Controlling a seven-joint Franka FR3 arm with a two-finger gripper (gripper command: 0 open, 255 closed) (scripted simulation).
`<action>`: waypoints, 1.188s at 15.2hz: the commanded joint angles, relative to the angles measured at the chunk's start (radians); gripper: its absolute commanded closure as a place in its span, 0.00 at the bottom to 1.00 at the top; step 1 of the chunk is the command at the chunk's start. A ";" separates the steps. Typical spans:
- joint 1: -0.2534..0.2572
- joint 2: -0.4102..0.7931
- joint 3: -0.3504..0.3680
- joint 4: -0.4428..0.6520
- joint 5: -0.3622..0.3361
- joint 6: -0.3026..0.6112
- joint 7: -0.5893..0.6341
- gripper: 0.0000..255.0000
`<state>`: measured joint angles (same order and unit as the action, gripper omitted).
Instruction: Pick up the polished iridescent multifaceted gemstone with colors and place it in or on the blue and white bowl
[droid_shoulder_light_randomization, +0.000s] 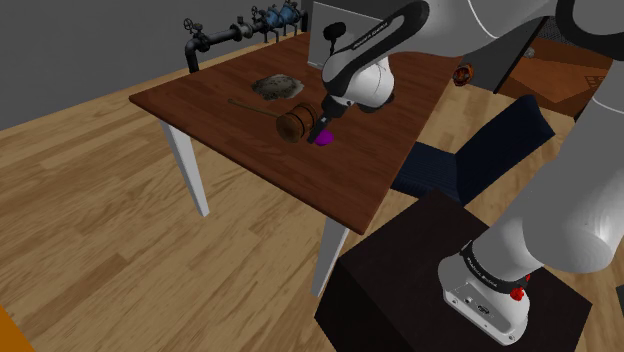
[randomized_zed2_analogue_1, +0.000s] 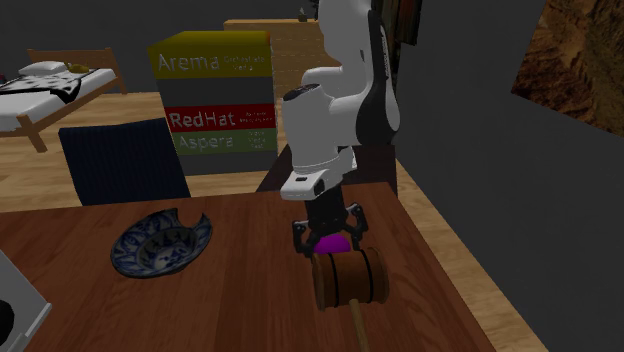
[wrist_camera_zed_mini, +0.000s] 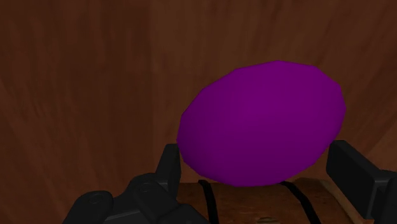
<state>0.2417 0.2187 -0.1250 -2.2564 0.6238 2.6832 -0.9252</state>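
Note:
A smooth purple gemstone (wrist_camera_zed_mini: 261, 124) lies on the brown wooden table (droid_shoulder_light_randomization: 230, 130), near the edge closest to the stand. My gripper (wrist_camera_zed_mini: 254, 153) is down over it and open, with one black finger (wrist_camera_zed_mini: 168, 165) against one side and the other finger (wrist_camera_zed_mini: 356, 175) a little off the opposite side. From the shoulder view the gripper (droid_shoulder_light_randomization: 324, 130) hangs right above the gemstone (droid_shoulder_light_randomization: 324, 140). The second exterior view shows the gemstone (randomized_zed2_analogue_1: 333, 244) between the spread fingers of the gripper (randomized_zed2_analogue_1: 330, 235). The blue and white bowl (randomized_zed2_analogue_1: 160, 243), chipped at its rim, rests on the table away from the gripper; the arm hides it in the shoulder view (droid_shoulder_light_randomization: 277, 86).
A wooden mallet (randomized_zed2_analogue_1: 348, 277) lies right beside the gemstone, its head (droid_shoulder_light_randomization: 293, 122) nearest the gem. A dark blue chair (droid_shoulder_light_randomization: 480, 150) stands at the table's side. A white boxy object (droid_shoulder_light_randomization: 328, 28) sits at the far table end. The dark stand (droid_shoulder_light_randomization: 440, 280) is below.

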 joint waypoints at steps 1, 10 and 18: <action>0.000 0.001 0.000 0.000 0.001 0.001 0.000 0.00; 0.000 0.001 0.000 0.001 0.000 0.000 0.000 1.00; 0.009 -0.042 -0.017 0.002 -0.050 -0.038 0.047 1.00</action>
<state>0.2480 0.1857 -0.1382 -2.2561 0.5862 2.6542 -0.8908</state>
